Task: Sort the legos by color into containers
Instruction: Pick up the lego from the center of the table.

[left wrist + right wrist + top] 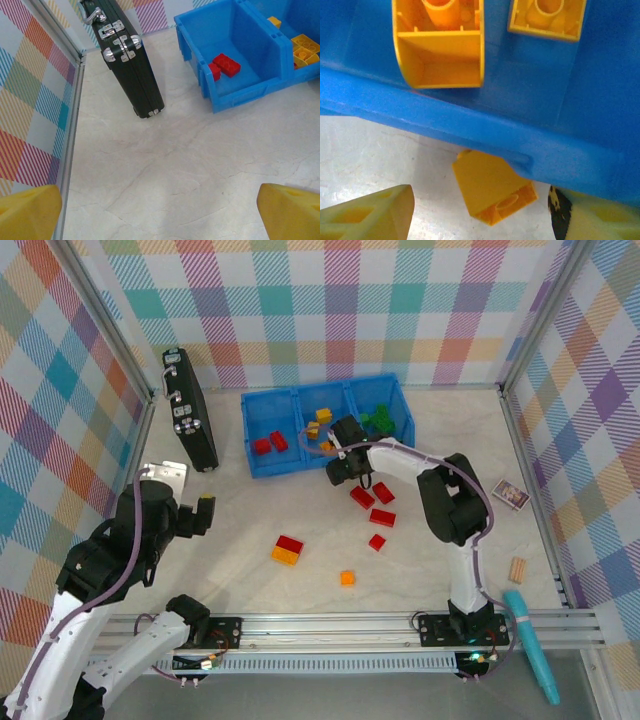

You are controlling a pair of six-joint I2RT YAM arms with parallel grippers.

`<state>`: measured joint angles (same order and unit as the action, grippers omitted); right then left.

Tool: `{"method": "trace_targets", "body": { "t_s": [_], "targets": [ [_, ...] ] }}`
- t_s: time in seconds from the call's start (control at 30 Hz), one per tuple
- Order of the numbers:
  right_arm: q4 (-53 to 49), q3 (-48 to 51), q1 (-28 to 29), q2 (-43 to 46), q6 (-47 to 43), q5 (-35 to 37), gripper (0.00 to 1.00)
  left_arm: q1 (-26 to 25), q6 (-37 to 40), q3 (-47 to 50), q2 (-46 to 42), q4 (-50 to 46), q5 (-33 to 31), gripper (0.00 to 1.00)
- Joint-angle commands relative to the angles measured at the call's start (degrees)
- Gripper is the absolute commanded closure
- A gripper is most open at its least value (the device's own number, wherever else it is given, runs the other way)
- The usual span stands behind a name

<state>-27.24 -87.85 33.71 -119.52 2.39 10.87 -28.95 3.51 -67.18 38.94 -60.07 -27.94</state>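
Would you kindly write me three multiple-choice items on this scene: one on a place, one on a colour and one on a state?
1. Where does the black case stand?
A) left of the bins
B) right of the bins
C) inside a bin

2. What colour are the bricks in the left bin?
A) green
B) red
C) orange

3. How is the left gripper?
A) shut on a brick
B) shut on the case
C) open and empty

1 A: the top view shows it at their left.
2 B: both are red.
3 C: its fingers stand wide apart, nothing between.
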Motion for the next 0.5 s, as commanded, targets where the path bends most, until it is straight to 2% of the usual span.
{"method": "trace_targets", "body": {
  "t_s": [0.0, 0.27, 0.47],
  "targets": [
    [-0.3, -2.3, -0.2, -2.1, -2.1, 2.6, 0.28, 0.5, 0.6, -0.5, 0.4, -1.3, -0.1, 0.00],
    [0.2, -3.6, -1.1, -4.5, -3.0, 2.7, 0.28, 0.5, 0.4, -0.9, 1.4, -1.6, -0.2, 0.00],
    [0.5, -4.7, -1.2, -6.2, -3.3, 2.2, 0.37, 0.5, 0.4, -0.9, 2.4, -1.1, 0.2, 0.00]
  ]
}}
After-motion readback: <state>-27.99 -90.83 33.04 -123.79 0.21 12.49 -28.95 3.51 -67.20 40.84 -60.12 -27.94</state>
